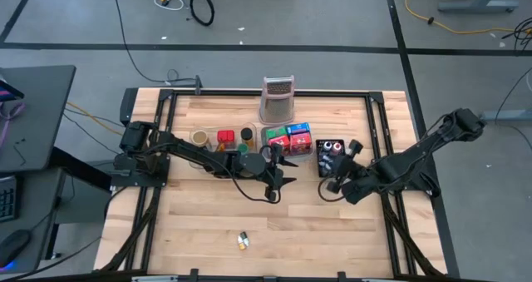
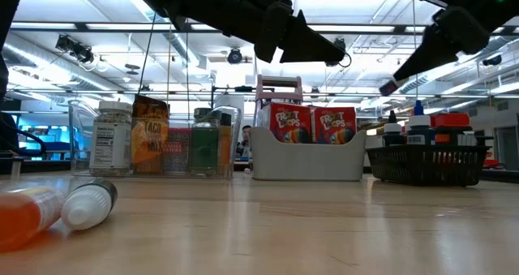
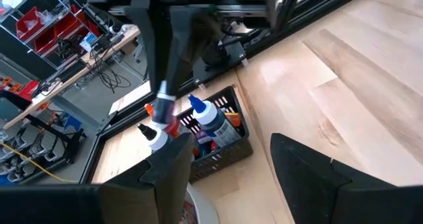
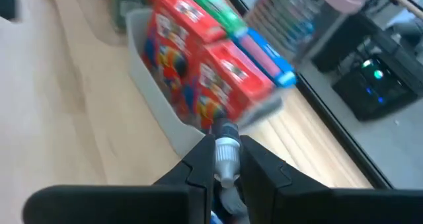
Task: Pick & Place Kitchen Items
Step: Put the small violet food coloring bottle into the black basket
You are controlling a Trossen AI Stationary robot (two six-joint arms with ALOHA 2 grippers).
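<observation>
Grey floor with loose cables surrounds the wooden desk (image 1: 208,224) we look down on. Toward the left of centre we see a row of jars and packets (image 1: 224,138) in the clear tray. Lower in the frame, two small bottles lie side by side on the bare wood. Just right of that, near mid-frame, the left end effector (image 1: 275,185) hovers over the desk with its jaws parted and nothing between them. Above it stands the metal grater (image 1: 278,99), with the red cereal boxes (image 1: 288,138) in their grey tray in front. Further right we find the black basket (image 1: 331,155) of bottles, and the right end effector (image 1: 330,187) beside it, clamped on a small white-capped bottle (image 4: 225,159).
</observation>
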